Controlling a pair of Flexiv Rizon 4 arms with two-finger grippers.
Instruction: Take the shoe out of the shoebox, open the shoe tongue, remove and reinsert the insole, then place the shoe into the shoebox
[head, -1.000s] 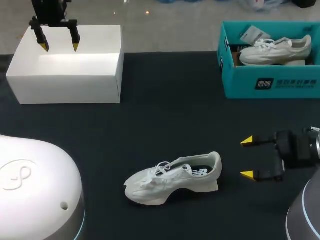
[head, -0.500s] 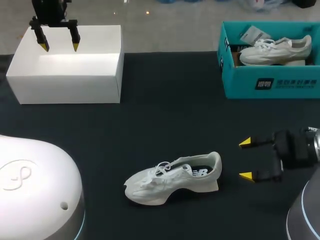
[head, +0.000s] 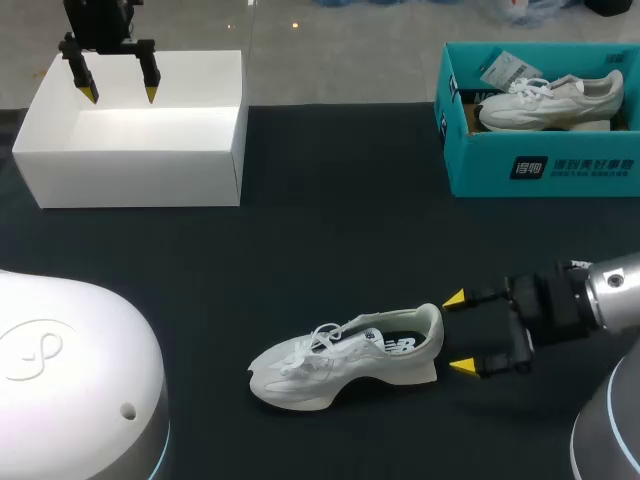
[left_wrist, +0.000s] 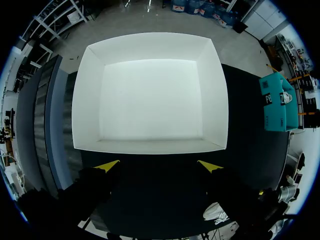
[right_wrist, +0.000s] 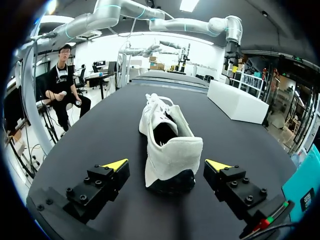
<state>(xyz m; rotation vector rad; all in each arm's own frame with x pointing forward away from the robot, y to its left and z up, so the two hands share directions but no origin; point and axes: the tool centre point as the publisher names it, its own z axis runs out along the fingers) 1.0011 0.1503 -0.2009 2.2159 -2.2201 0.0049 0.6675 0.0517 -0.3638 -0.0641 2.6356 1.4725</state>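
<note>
A white sneaker (head: 345, 358) lies on the dark table, toe to the left and heel to the right. My right gripper (head: 458, 332) is open just behind its heel, one yellow tip on either side, without touching. In the right wrist view the sneaker's heel (right_wrist: 170, 157) sits right ahead of the gap of my right gripper (right_wrist: 167, 164). The white shoebox (head: 135, 130) stands open and empty at the back left. My left gripper (head: 118, 94) hangs open above the box's near edge. From the left wrist, the white shoebox (left_wrist: 150, 92) lies ahead of my left gripper (left_wrist: 158, 166).
A teal shoebox (head: 540, 150) at the back right holds another white shoe (head: 550, 100) and a tag. The white domes of my arm bases sit at the near left (head: 70, 380) and the near right corner (head: 610, 430).
My right gripper has moved left toward the sneaker's heel, still open. The left arm and the sneaker have stayed put.
</note>
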